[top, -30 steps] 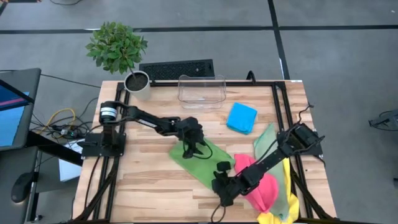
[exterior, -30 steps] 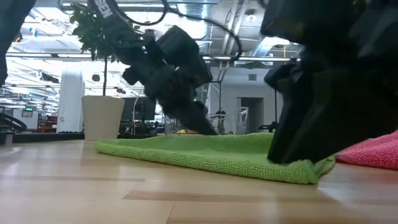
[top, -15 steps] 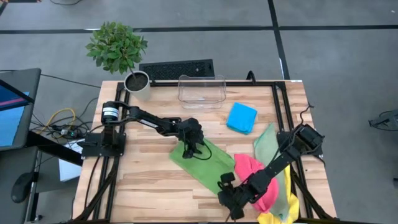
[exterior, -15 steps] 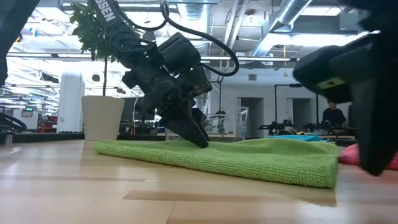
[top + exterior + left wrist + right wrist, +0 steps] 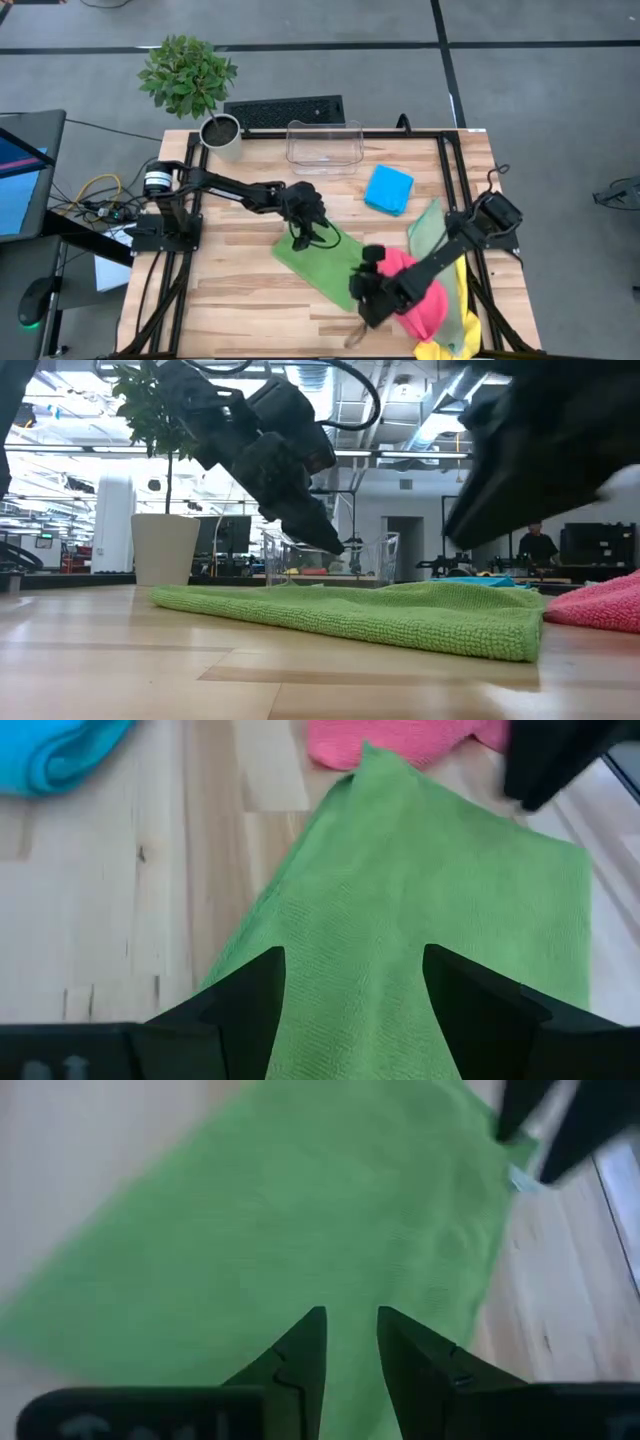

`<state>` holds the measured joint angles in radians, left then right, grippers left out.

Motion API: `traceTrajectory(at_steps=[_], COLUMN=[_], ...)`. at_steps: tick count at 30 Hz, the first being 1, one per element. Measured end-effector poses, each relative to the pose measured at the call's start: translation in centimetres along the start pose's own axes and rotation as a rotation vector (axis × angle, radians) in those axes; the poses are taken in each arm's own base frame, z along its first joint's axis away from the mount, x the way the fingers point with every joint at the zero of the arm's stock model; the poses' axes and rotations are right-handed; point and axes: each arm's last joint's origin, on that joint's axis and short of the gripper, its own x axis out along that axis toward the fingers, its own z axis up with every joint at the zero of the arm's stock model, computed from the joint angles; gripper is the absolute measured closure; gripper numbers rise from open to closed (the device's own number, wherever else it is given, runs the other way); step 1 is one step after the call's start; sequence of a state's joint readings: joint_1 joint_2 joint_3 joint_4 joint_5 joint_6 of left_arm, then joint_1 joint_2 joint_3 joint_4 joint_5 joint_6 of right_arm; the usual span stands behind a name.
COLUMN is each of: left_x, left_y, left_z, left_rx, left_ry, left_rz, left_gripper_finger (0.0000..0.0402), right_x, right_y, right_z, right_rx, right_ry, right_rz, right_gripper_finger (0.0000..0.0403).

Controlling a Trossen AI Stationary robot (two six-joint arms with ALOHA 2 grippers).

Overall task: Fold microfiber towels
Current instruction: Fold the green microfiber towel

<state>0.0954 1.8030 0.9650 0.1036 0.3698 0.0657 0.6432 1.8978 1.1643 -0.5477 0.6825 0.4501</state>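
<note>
A bright green towel (image 5: 325, 265) lies flat on the wooden table (image 5: 240, 300), near the middle; its thick edge (image 5: 500, 645) faces the low camera. My left gripper (image 5: 303, 238) hangs open just above the towel's far left end (image 5: 350, 965). Over its near right end my right gripper (image 5: 362, 285) hovers with a narrow gap between its fingers (image 5: 350, 1325) and nothing in it. Neither touches the cloth. A pink towel (image 5: 420, 300) lies bunched to the right, partly under my right arm. The blue towel (image 5: 388, 188) lies folded at the far right.
A pale sage towel (image 5: 428, 228) and a yellow towel (image 5: 440, 350) lie along the table's right side. A clear plastic bin (image 5: 323, 145) stands at the far edge, a potted plant (image 5: 220, 135) at the far left corner. Bare wood shows to the towel's left.
Both grippers have risen off the green towel. My left gripper lifted straight up from its far end. My right gripper, which stood on the near right edge, came up, swung toward the near edge, then back over the towel, tipping as it went. The towel stayed flat.
</note>
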Motion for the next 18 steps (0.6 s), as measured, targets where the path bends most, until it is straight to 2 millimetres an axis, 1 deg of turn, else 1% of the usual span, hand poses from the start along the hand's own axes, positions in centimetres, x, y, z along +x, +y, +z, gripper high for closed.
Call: traceTrajectory(at_steps=[1, 4, 6, 8, 9, 11, 12, 14, 18], left_x=[0.1, 1.4, 2.4, 2.8, 3.3, 4.1, 4.3, 4.7, 4.6], left_y=[-0.2, -1.2, -1.6, -1.8, -1.7, -1.6, -1.5, -1.2, -0.7], left_z=[-0.1, -1.0, -1.5, -2.3, -2.4, -3.1, -3.1, -3.5, -3.5], left_rx=[-0.005, 0.005, 0.028, 0.035, 0.043, 0.053, 0.062, 0.057, 0.032], left_ry=[0.006, 0.052, 0.070, 0.118, 0.114, 0.134, 0.131, 0.141, 0.127], left_rz=[-0.009, -0.035, -0.027, -0.002, 0.007, 0.021, 0.021, 0.024, 0.018], left_gripper_finger=[0.0171, 0.0171, 0.0171, 0.0171, 0.0171, 0.0171, 0.0171, 0.0171, 0.0171], right_x=[0.8, 2.9, 3.8, 4.3, 4.4, 4.4, 4.4, 4.0, 2.3], right_y=[-0.5, -1.8, -2.3, -2.6, -2.5, -2.5, -2.4, -2.1, -2.1], right_z=[-0.3, -1.2, -1.5, -2.3, -2.7, -3.1, -3.2, -3.3, -3.0], right_rx=[0.019, 0.056, 0.089, 0.095, 0.106, 0.139, 0.146, 0.134, 0.109], right_ry=[0.010, 0.043, 0.050, 0.095, 0.108, 0.114, 0.117, 0.113, 0.106], right_rz=[-0.008, -0.028, -0.013, 0.008, 0.023, 0.039, 0.042, 0.047, 0.079], right_gripper_finger=[0.0285, 0.0285, 0.0285, 0.0285, 0.0285, 0.0285, 0.0285, 0.0285, 0.0285])
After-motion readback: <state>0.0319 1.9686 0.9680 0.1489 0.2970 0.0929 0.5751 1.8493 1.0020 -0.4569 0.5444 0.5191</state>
